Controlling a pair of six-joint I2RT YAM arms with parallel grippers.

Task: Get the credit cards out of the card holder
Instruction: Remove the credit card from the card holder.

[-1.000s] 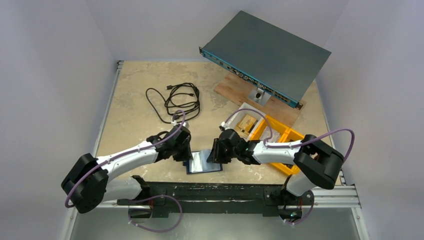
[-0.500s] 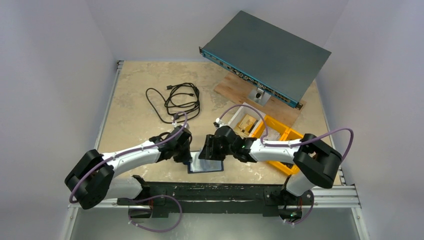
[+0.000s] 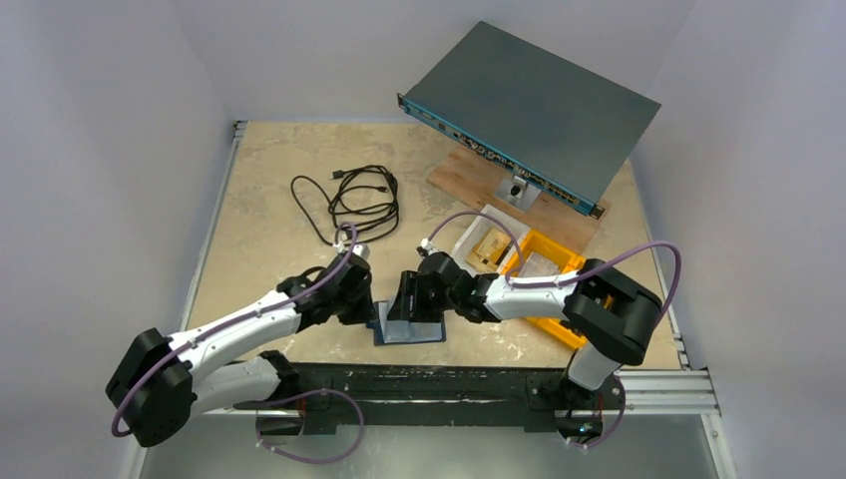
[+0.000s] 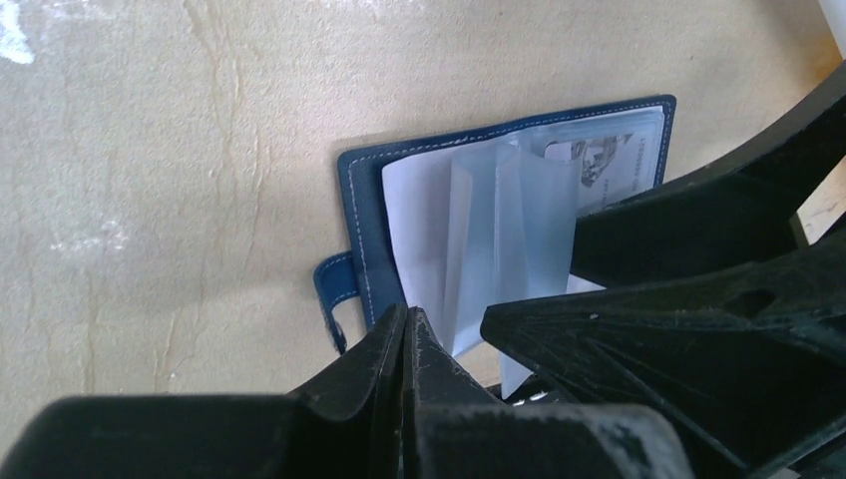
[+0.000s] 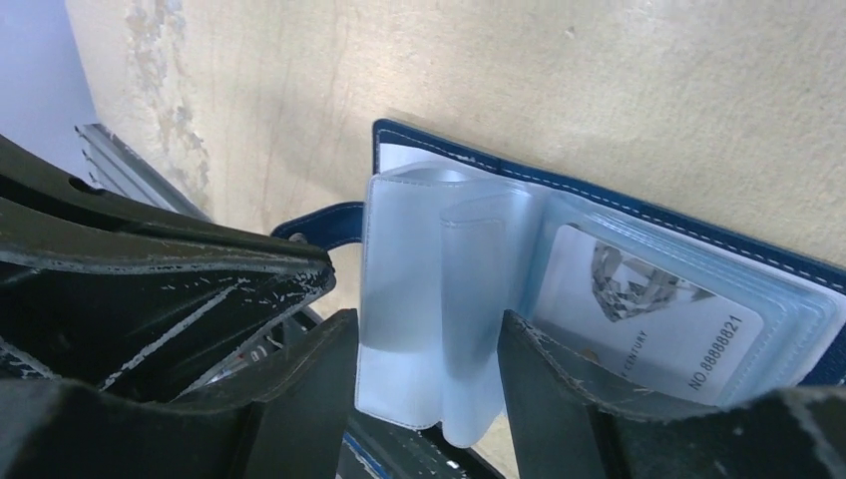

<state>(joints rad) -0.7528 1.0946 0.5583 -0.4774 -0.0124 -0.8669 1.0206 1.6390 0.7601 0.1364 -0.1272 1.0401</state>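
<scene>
navy-blue card holder (image 3: 411, 331) spread open, inside up, flat on the bench (image 3: 259, 259) at its near edge, between the two hands. long axis across the bench, left to right in the top view. snap tab (image 4: 334, 289) pointing out toward the left arm's side. clear sleeves (image 4: 479, 239) fanned up from the middle fold, with a white card (image 5: 648, 309) bearing a diamond print tucked in a sleeve on the half away from the tab.

left hand (image 4: 407, 324) fully closed, fingers pressed together, tips down at the holder's edge just beside the tab. nothing seen between them; contact with the cover not clear.

right hand (image 5: 424, 334) about half open, one finger on either side of the raised sleeves, sleeves filling the gap. cannot tell whether the pads press on them.
</scene>
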